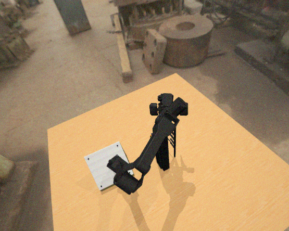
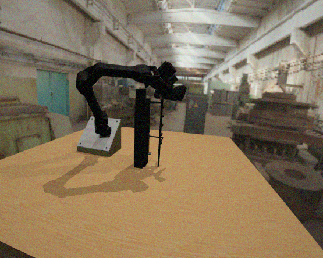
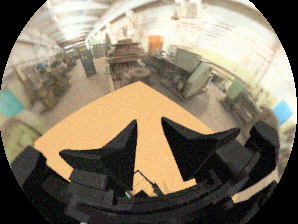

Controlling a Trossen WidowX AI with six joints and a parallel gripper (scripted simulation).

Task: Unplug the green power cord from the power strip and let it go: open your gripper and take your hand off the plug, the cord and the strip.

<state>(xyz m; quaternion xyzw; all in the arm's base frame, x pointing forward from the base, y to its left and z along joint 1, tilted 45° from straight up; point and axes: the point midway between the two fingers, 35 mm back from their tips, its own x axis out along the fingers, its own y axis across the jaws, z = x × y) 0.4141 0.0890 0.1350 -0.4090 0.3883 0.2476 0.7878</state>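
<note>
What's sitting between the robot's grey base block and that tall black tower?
No object, in the exterior view: just a stretch of the wooden table, with the arm arching above it.

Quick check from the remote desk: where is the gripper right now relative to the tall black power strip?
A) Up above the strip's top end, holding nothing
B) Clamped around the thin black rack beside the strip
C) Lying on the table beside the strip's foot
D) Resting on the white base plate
A: in the exterior view the gripper sits above the top of the upright power strip, and the wrist view shows only table between its fingers.
</note>
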